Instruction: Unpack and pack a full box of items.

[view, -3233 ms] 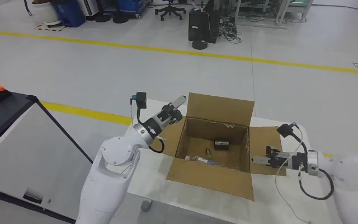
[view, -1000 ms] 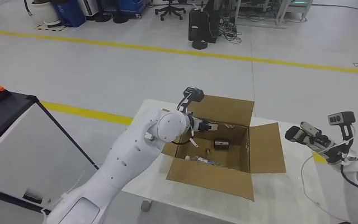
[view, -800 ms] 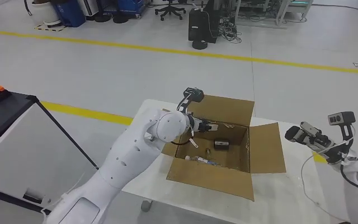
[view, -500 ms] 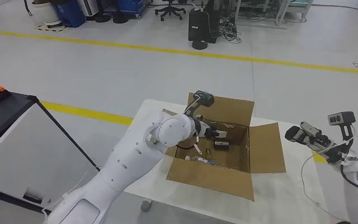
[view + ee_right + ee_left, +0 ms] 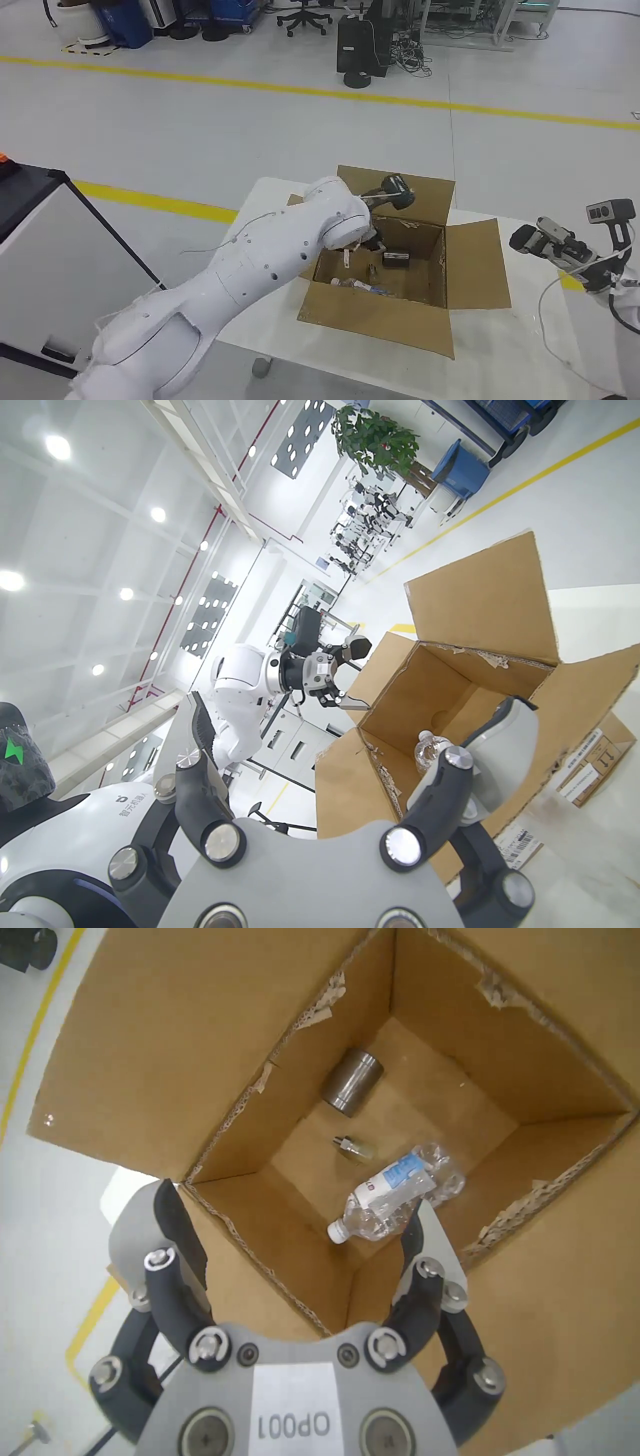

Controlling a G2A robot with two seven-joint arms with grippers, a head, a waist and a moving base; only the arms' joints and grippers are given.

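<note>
Okay, here's the state of things: the box [image 5: 380, 312] sits open on the table [image 5: 485, 372] with its flaps folded out, and there are three things on its floor. A crushed clear bottle [image 5: 400, 1193] (white cap, blue and white label) lies on its side close to one wall. A dark metal cylinder [image 5: 352, 1082] lies on its side toward the opposite wall. A small metal fitting [image 5: 354, 1148] sits between those two and touches neither.

The left gripper [image 5: 292, 1200] hangs over the box right at one corner of the opening, up around rim height, pointing down into it. Its fingers are spread wide with nothing between them. In its own wrist view the corner of the box falls between the two fingers, so one finger is over the outside and the other over the inside. The bottle is the closest item to it, down on the floor just past the inside fingertip (no contact at all). The cylinder and fitting are farther off, deeper across the floor.

The right gripper [image 5: 356, 710] is well off to the other side, beyond the folded-out flap and raised above the table. It's also spread wide and empty, facing back toward the box.
</note>
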